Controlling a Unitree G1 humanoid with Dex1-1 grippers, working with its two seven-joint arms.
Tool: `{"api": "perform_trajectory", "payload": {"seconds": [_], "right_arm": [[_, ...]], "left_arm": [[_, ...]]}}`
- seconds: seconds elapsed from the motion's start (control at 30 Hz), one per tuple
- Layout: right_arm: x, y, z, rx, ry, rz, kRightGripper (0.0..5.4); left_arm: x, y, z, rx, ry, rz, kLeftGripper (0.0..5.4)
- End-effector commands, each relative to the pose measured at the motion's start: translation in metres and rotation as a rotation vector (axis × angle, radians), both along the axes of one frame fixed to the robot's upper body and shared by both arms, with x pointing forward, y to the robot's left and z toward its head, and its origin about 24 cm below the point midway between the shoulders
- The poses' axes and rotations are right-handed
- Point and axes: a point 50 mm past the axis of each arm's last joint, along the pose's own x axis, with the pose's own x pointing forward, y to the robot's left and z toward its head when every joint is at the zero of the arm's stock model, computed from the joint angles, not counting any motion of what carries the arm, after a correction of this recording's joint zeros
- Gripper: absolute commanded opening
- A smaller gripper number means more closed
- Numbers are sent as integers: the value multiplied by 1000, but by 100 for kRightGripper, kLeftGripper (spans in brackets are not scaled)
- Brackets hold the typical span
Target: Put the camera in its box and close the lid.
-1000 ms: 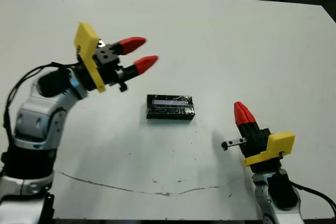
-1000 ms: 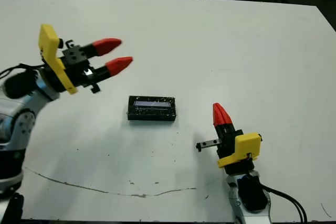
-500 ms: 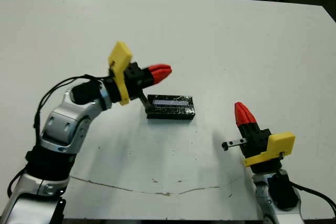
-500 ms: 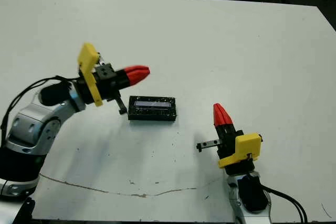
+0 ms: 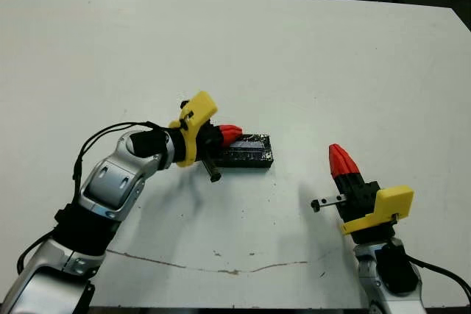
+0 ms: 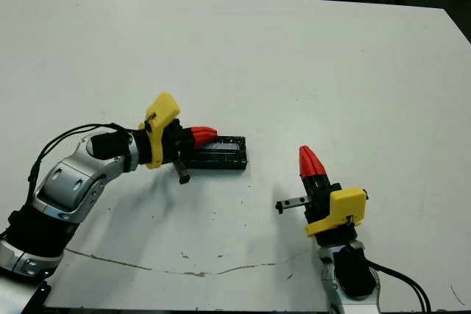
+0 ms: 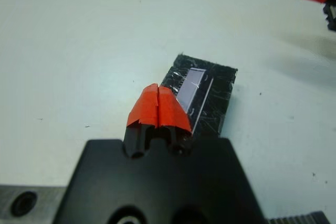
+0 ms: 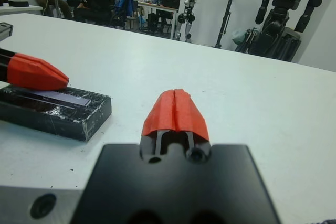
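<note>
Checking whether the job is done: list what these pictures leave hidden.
- Camera: not visible in any view; the lid covers the box, hiding what's inside.
- Lid's near-left end: head views, hidden behind the left end effector.
- Lid seating: too small to judge.

The work surface is a white table [image 5: 353, 56] with a matte top. One object lies directly on it: the box [image 5: 246, 158], closed by its speckled black lid [image 5: 249, 143] with a pale stripe. The box sits just in front of the left gripper [image 5: 229, 134] and well apart from the right gripper [image 5: 340, 158]. A thin dark scratch line [image 5: 213, 270] crosses the table's near edge region.
</note>
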Motion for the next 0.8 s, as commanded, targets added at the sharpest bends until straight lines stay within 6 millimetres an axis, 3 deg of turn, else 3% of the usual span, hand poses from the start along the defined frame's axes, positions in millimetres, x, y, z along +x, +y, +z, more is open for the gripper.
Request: {"api": "perform_trajectory", "payload": {"seconds": [0.03,0.37,0.57,0.8], "right_arm": [[-2,-4,-4,-5,26,-12,0],[-2,-4,-3,-14,19,-10,0],[-2,-4,-3,-7,23,-12,0],[-2,-4,-2,-5,13,-20,0]], "left_arm": [[-7,6,-29,58,108,4,1],[-15,10,-34,74,143,27,1],[-19,18,-3,-146,40,102,1],[-27,40,30,-376,-230,276,1]]}}
